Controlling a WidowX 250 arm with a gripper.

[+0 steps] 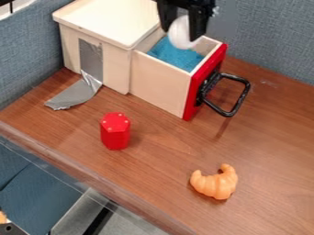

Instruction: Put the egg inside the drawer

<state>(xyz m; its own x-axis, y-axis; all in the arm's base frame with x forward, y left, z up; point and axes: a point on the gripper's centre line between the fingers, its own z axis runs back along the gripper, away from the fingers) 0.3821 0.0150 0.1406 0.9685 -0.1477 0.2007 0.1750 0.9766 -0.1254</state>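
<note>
Snugly, the gripper [182,28]'s two fingers pinch the white egg [180,33] between them.

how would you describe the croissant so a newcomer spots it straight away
Find the wooden box with its red-fronted drawer pulled out, then look across the brown tabletop toward the camera. The croissant lies there, orange, curved and ridged. Its crescent shape sets it apart from the upright red six-sided block to its left in the picture.

The gripper [180,36], cropped at 12 o'clock, partly hides the egg [180,32]; the wooden cabinet [110,19] is cropped at 11.
</note>
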